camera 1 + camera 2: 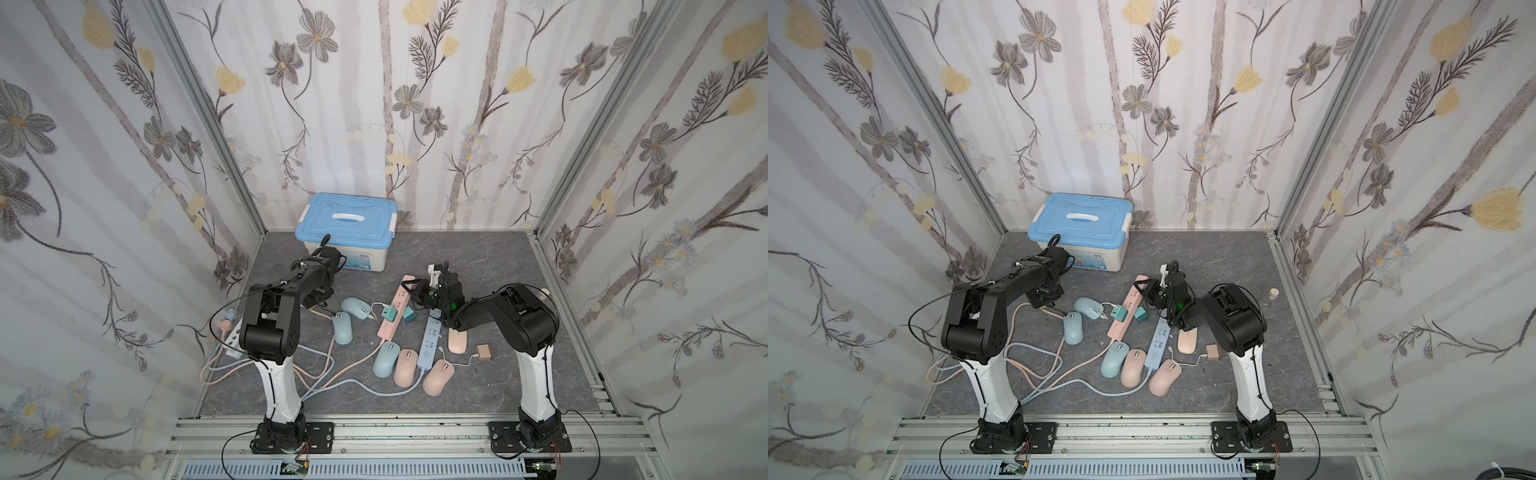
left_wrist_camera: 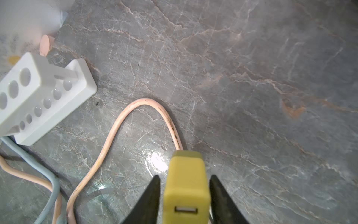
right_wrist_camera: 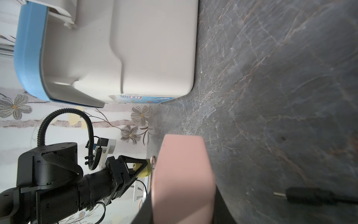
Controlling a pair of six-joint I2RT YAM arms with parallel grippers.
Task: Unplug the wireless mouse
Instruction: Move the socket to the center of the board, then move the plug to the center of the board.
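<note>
**Top views**
- Grey marble table [image 1: 498, 266], with a storage box [image 1: 347, 222] with a blue lid at the back.
- Six mice lie mid-table, three blue and three pink; I cannot tell which one the task means.
- The far blue mouse [image 1: 356, 308] is joined by a white cable [image 1: 377, 306] to a green adapter [image 1: 390, 316], which sits on the pink power strip [image 1: 400, 299].
- A second blue mouse [image 1: 1072, 328] lies just beside the first, on the left arm's side.
- The blue power strip [image 1: 430, 340] lies beside the pink one.
- The right gripper [image 1: 413, 291] is at the far end of the pink power strip.
- The left arm [image 1: 286, 291] bends down near the box, and its tool is hidden beneath it.

**Left wrist**
- The left gripper [image 2: 185, 175] has its jaws parted.
- A yellow adapter [image 2: 187, 184] stands between the fingers [image 2: 153, 195] with a thin gap at each tip, so it is not clamped.
- The adapter's USB port faces the camera with nothing in it.
- A pink cable [image 2: 116, 126] loops over the table and runs behind the adapter.
- A white holed rack [image 2: 38, 97] lies off to one side.

**Right wrist**
- The end of the pink power strip fills the space between both fingers, which press on each side, so the right gripper is closed on it.
- The box stands beyond the strip.
- The left gripper shows here too, with the yellow adapter at its fingertips
</note>
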